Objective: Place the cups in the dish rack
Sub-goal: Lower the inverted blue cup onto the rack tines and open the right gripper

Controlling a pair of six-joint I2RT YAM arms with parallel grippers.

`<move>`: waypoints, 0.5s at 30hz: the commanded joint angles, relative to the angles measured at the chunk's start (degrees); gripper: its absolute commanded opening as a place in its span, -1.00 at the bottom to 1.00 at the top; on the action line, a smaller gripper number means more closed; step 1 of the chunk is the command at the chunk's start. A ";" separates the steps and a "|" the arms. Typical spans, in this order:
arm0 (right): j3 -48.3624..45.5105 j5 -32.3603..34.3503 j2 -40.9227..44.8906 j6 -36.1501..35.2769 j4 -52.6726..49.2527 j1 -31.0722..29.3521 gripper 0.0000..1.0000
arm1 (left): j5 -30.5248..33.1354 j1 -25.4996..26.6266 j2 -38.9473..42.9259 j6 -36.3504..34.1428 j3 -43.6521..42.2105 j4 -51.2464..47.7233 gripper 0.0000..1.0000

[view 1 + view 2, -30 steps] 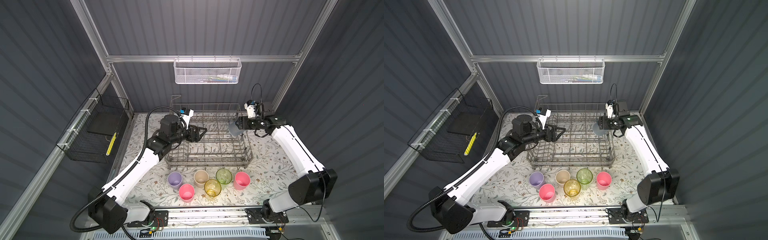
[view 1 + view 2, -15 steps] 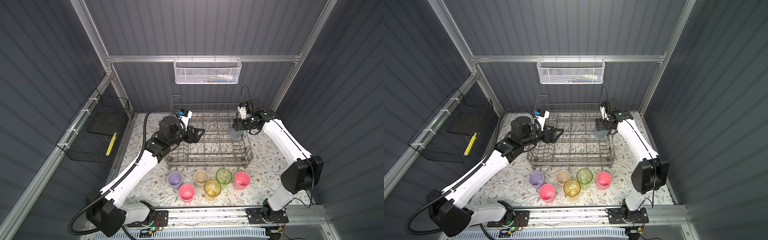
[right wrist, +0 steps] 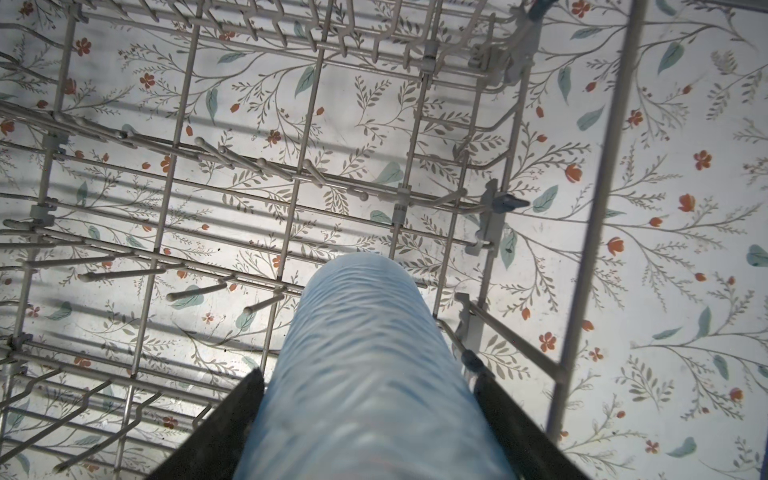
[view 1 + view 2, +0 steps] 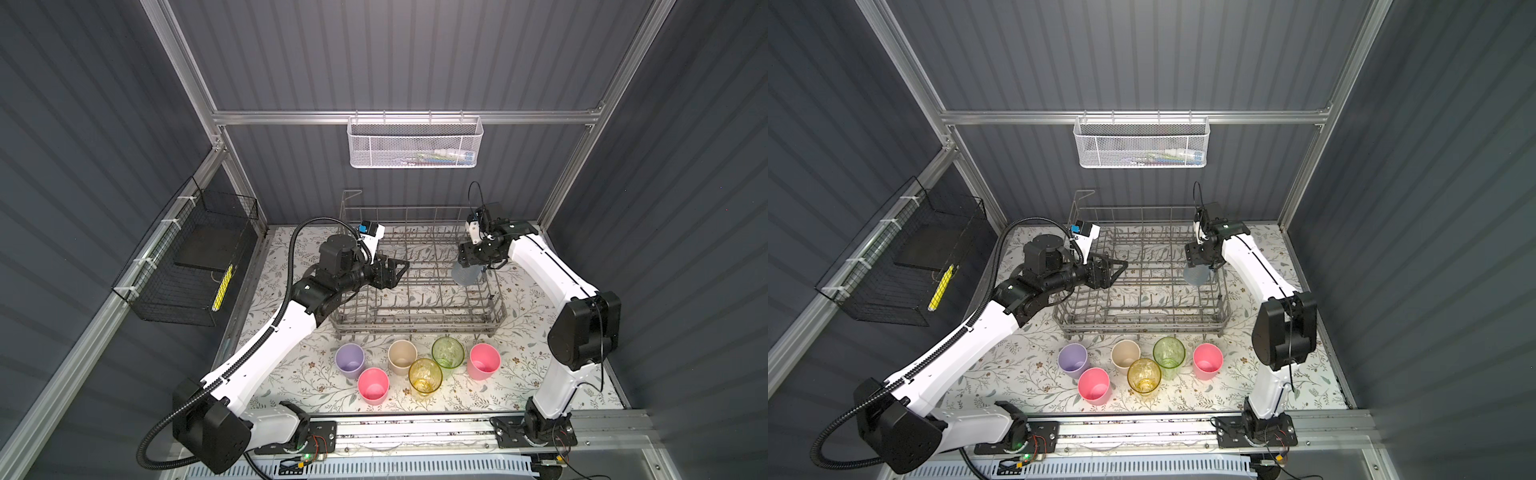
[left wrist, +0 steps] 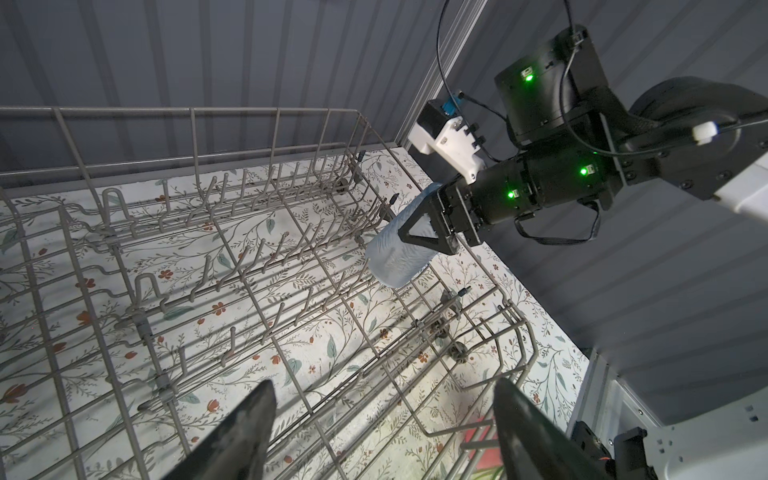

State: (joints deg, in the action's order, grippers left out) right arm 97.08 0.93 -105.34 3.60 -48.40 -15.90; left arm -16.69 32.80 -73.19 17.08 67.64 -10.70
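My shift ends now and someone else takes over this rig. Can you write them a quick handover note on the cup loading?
Grippers: the left gripper is open and empty, over the left part of the dish rack. The right gripper is shut on the grey-blue cup, held above the rack's right end and not set down.
Done: no cup rests in the rack yet.
Left: place the grey-blue cup, then load the six standing upright on the table in front of the rack: lilac cup, near pink cup, beige cup, amber cup, green cup, right pink cup.
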 commanded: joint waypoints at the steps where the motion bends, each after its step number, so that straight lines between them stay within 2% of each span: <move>1: 2.06 1.42 -1.26 0.07 0.14 -0.53 -0.55 | -0.89 -0.36 0.15 -1.08 -0.70 0.42 0.64; 12: 3.12 3.68 -4.59 0.35 0.40 -1.67 -0.47 | -0.98 -0.36 0.13 -0.91 -1.15 0.49 0.63; 15: 3.44 4.43 -5.19 0.45 0.48 -1.93 -0.37 | -1.20 -0.36 -0.06 -0.91 -1.18 0.43 0.63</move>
State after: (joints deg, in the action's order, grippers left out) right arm 98.35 3.66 -109.36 3.70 -48.05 -17.32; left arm -16.71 32.80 -73.21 17.08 67.05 -10.70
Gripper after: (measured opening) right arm 0.737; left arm 0.818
